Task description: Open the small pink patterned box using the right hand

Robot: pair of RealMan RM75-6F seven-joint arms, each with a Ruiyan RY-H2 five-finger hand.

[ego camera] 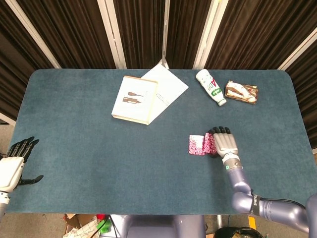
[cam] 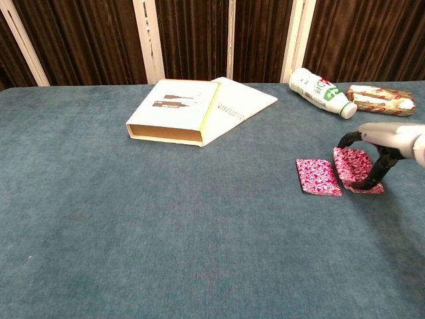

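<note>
Apparently opened: pink patterned box (cam: 358, 169) under right hand (ego camera: 224, 143), fingers gripping its body; lid (cam: 319, 177) lies flat just beside it. Left hand (ego camera: 15, 163) idle, fingers spread.

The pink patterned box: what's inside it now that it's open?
The pink patterned box lies open, its lid flat on the table beside it. The right hand arches over the base, so its inside cannot be seen.

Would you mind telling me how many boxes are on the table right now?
2: the pink patterned box lying open by the right hand, the white flat box at center back.
</note>
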